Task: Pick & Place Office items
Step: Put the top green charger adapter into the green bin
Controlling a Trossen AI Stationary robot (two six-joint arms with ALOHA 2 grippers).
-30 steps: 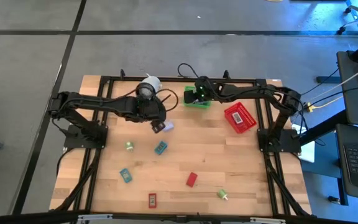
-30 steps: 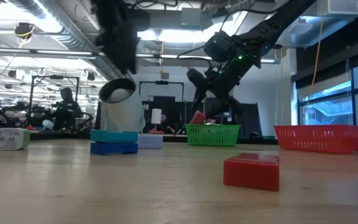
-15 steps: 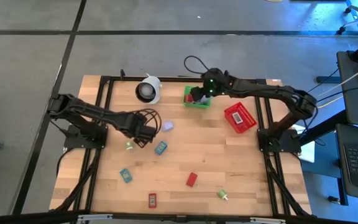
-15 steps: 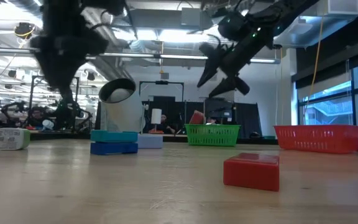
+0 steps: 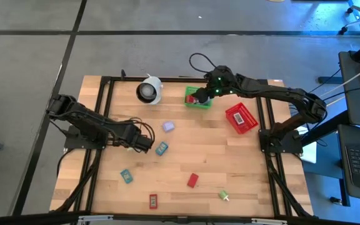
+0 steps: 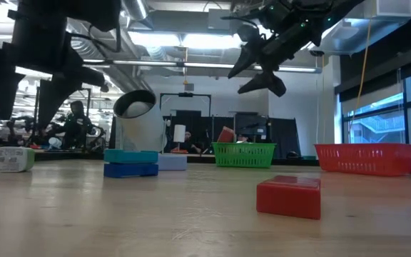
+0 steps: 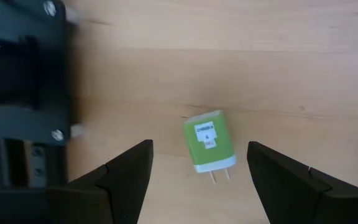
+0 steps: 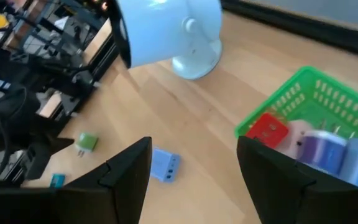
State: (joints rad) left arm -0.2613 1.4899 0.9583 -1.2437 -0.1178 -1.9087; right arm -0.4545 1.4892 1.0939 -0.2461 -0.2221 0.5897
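fingers, left gripper: spread wide, holding nothing, above the bare wood.
green plug: lying flat between the two left fingers, touching neither, white prongs end toward the camera.
fingers, right gripper: spread apart, empty, raised over the table near the green basket.
basket contents: a red piece, a pink piece and a lavender-and-blue packet lie inside, just beyond the right finger.
lavender block: on the wood between the right fingers as seen from the wrist, well below them.
white lamp: standing on its base beyond the lavender block, clear of both grippers.
teal block: just beside the left gripper on the table.
red block: nearer the front edge, well apart from both grippers.
red basket: beside the right arm, away from its fingers.
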